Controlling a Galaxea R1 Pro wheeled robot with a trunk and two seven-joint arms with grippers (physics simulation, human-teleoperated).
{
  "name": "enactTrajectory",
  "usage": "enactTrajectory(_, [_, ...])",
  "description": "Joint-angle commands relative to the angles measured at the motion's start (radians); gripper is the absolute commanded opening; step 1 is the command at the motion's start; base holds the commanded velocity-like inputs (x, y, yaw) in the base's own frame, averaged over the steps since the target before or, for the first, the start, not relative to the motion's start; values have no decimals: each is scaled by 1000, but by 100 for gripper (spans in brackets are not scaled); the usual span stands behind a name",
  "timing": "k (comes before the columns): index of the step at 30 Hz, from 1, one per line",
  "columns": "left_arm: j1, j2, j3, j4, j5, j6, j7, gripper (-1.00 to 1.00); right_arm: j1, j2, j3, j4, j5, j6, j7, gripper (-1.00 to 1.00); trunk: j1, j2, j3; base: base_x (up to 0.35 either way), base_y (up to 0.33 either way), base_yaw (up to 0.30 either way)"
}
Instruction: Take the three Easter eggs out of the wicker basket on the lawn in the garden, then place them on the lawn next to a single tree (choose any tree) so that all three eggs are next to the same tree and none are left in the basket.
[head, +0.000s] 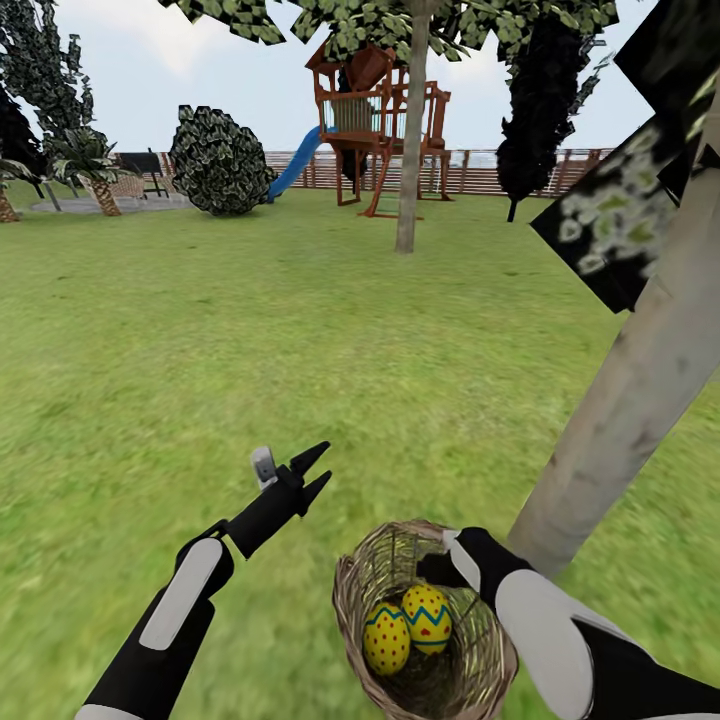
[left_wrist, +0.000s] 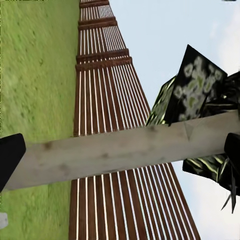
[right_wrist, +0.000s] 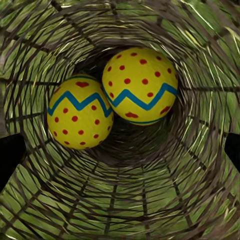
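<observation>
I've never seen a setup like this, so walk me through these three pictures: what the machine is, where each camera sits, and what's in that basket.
It is a simulated two-armed robot on a lawn. The head camera looks down over both arms. The left gripper hangs open and empty over the grass; its wrist camera looks past a pale tree trunk toward a wooden fence. The right gripper is inside the wicker basket, fingers spread, holding nothing. Its wrist camera looks down at two yellow dotted eggs lying touching. The basket sits beside the trunk.
</observation>
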Motion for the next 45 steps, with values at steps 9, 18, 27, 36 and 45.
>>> enactTrajectory(9, [-1, -32, -4, 2, -4, 5, 1, 100, 0, 8, -8, 34, 7, -1, 6, 100, 0, 0, 1, 75, 28, -54])
enactTrajectory(18, [-1, -35, -6, 34, -2, 5, 4, 100, 3, 20, -10, 57, 0, 0, -2, 100, 0, 0, 7, 1, 0, -253])
enactTrajectory(27, [-1, -37, -7, 49, -3, 5, 4, 100, 3, 22, -10, 72, -1, 0, -1, 100, 0, 0, 14, 0, 0, -266])
enactTrajectory(36, [-1, -35, -6, 47, 4, 7, -1, 100, 3, 23, -10, 73, -1, 0, 7, 100, 0, 0, 15, 0, 0, -61])
enactTrajectory(45, [-1, -36, -6, 48, 7, 7, -1, 100, 3, 22, -10, 70, 1, -3, 7, 100, 0, 0, 15, -182, 0, 0])
